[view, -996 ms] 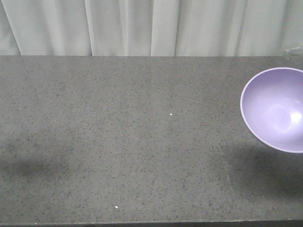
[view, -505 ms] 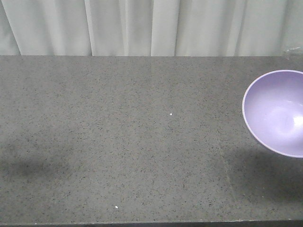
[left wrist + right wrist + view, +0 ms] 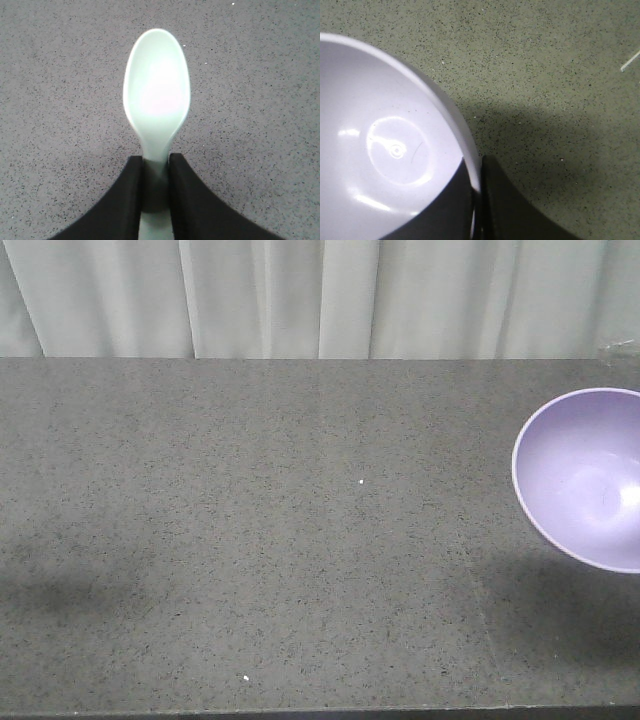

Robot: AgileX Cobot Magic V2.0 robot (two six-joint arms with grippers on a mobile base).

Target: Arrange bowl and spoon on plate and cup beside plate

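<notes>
grey speckled bench [image 3: 250,540]: left jaws pinch spoon [image 3: 156,95] handle, scoop ahead; right jaws clamp bowl [image 3: 385,150] rim. carry level, grip firm.

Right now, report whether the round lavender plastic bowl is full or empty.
Empty: the lavender bowl shows only its bare inside in front and right-wrist views.

Smooth lavender plastic on the bowl [image 3: 585,480] at 3 o'clock, faint sheen inside it, the spoon [image 3: 156,95] smooth pale mint plastic with a dull gloss, the tabletop [image 3: 250,540] speckled grey, stone-like and matt, and the pleated white cloth curtain [image 3: 300,300] at 12 o'clock.
</notes>
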